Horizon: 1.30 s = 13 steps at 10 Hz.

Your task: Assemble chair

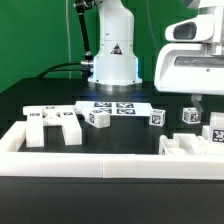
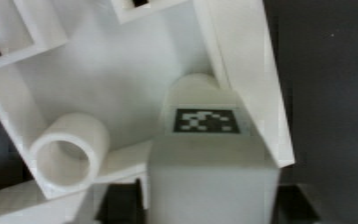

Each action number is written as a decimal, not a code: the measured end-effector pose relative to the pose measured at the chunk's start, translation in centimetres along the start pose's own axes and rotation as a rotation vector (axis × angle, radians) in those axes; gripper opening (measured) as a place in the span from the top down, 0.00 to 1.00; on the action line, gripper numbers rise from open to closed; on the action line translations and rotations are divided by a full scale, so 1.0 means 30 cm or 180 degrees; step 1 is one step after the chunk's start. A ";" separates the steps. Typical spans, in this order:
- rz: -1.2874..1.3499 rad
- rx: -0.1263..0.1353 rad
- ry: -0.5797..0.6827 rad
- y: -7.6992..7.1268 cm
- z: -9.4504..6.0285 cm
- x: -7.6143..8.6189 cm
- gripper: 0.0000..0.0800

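One hand (image 1: 196, 102) closed on a chair piece (image 1: 190, 116)

Exterior view: the gripped, tagged piece sits near the surface's (image 1: 140, 135) edge on the exterior view's right. Other chair parts (image 1: 55, 125) lie towards the opposite edge.

Wrist view: the tagged chair piece (image 2: 204, 165) fills the centre.

light: bright, even | exterior: soft shadows | wrist: blurred, whites greyish
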<state>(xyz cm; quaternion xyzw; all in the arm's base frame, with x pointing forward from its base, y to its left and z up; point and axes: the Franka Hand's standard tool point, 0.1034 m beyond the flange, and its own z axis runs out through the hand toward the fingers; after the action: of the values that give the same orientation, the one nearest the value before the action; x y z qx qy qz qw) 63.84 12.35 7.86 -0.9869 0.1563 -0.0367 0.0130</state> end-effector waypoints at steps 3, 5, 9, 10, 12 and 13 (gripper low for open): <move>0.0307 0.0006 -0.0003 -0.001 0.000 -0.001 0.64; 0.0948 0.0024 0.0000 -0.002 0.002 -0.002 0.64; 0.2236 0.0055 0.0012 0.002 0.004 -0.006 0.64; 0.2554 0.0064 0.0008 0.002 0.004 -0.007 0.64; 0.3118 0.0085 -0.0022 -0.001 0.004 -0.010 0.64; 0.3487 0.0090 -0.0031 -0.006 0.003 -0.013 0.64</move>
<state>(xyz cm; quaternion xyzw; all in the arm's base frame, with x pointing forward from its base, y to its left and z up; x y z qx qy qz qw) 63.55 12.64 7.76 -0.7610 0.6469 -0.0221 0.0442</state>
